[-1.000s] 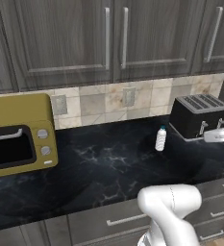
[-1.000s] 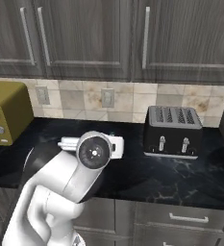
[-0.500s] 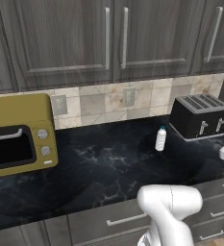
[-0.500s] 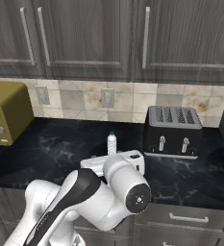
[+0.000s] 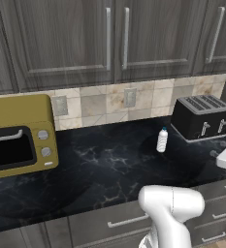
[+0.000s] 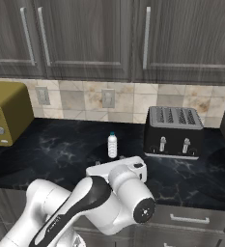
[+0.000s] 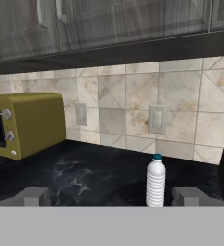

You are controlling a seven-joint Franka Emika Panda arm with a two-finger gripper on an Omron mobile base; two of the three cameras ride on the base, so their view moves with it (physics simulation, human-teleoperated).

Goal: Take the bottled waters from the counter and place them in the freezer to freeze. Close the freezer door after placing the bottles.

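Bottle (image 7: 155, 186) upright on black counter (image 5: 104, 164), between yellow toaster oven (image 5: 18, 135) and black toaster (image 5: 201, 116), nearer the toaster. Gripper (image 7: 111, 196) level with it, jaws spread wide, holding nothing, bottle standing between the fingertips, nearer the right one (image 7: 190, 196).
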